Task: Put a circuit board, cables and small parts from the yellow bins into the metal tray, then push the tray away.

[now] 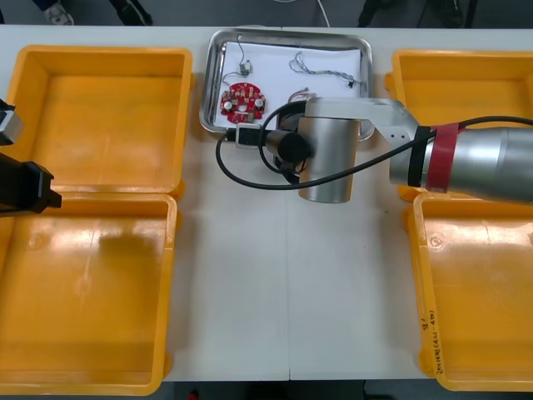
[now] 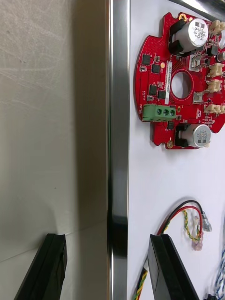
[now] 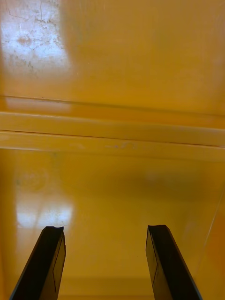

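Tray (image 1: 287, 33): shiny metal rim (image 2: 119, 117), white inside, at the table's far edge between the two far bins.
Board (image 1: 242, 101): round, red, centre hole, flat, parts side up (image 2: 185, 110), in the tray's near-left area, close to the rim.
Blue-white cable (image 1: 321, 73): loose, in the tray's far-right part.
Red-yellow cable (image 2: 174, 213): looped, inside the tray near the rim, apart from the board.
Small part (image 1: 244, 66): beyond the board.
Bins (image 1: 104, 117): four, yellow, two per side.

Right arm (image 1: 483, 162) forward and inward, jaws apart; left arm (image 1: 21, 185) outward, jaws also apart.
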Tool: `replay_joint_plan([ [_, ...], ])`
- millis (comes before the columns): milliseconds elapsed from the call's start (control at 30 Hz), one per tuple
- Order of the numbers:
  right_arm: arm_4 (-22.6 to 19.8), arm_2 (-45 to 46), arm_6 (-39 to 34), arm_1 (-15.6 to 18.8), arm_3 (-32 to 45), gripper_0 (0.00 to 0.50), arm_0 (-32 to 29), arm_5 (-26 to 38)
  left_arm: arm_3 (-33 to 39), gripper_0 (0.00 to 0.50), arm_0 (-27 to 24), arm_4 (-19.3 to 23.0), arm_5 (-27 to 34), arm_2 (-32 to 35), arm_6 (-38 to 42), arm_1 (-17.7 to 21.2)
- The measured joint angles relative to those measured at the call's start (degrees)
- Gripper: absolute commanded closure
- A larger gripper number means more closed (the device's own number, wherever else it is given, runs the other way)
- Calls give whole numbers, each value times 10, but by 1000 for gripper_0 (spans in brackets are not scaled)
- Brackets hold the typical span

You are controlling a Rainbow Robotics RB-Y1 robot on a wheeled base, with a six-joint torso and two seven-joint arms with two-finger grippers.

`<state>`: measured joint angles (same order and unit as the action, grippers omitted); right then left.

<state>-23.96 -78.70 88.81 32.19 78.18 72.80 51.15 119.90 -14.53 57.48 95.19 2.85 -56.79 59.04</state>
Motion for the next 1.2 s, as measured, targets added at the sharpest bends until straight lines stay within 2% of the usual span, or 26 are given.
replay_joint_plan([
  [267,-9,35,0,0,42,0,0,89,0,0,0,0,0,0,0,0],
  [633,-10,93,0,0,170,0,-10,260,0,0,0,0,0,0,0,0],
  [900,-10,199,0,0,283,0,-70,419,0,0,0,0,0,0,0,0],
  [1200,-10,365,-1,16,429,0,-192,576,0,0,0,0,0,0,0,0],
])
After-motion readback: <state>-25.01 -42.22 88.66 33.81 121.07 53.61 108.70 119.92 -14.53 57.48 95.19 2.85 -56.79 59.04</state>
